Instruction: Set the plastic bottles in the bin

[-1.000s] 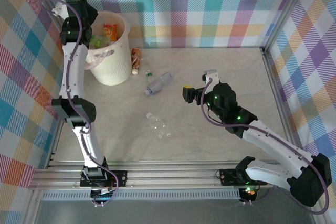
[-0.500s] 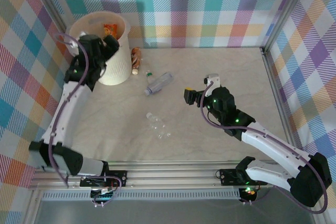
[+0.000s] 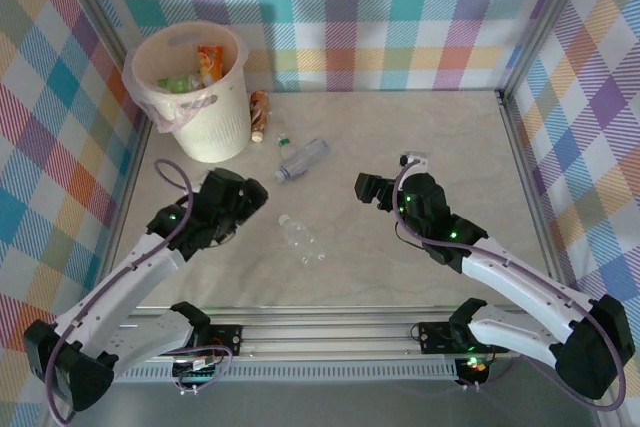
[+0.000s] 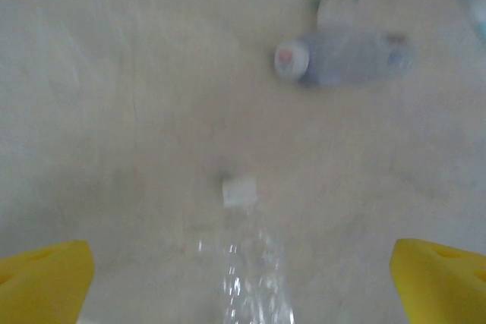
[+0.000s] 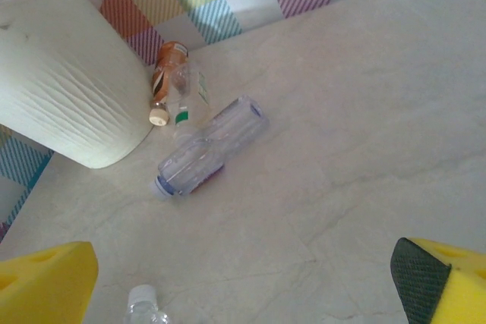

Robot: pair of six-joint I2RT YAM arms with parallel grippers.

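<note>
— What is the left gripper [image 3: 250, 197] doing now?

— Its jaws are spread wide with nothing between them. A second ago it hung over the bin [image 3: 218, 135] in the upper left; now the arm has swung down to the lower left of centre. In its wrist view the yellow pads sit at the bottom corners, and the clear bottle [image 4: 247, 282] lies between them, white cap pointing up the frame.

— So a drop has just ended?

— I judge so. It leaves the bin empty-handed and lines up on the next bottle.

— And the right gripper [image 3: 368, 188]?

— Also gaping and empty, right of centre, barely shifted over that second. Its camera looks toward the bluish bottle [image 5: 209, 153] lying on its side.

— Where are the bottles?

— Some are in the bin; orange and green labels show inside. Four lie on the table [image 3: 430, 127]: the clear one at centre, the bluish one above it, and a green-labelled bottle [image 3: 283, 140] and an orange bottle [image 3: 259, 113] just beside the bin's wall.

— What remains?

— Four picks, by my count, the clear bottle likely first.
</note>
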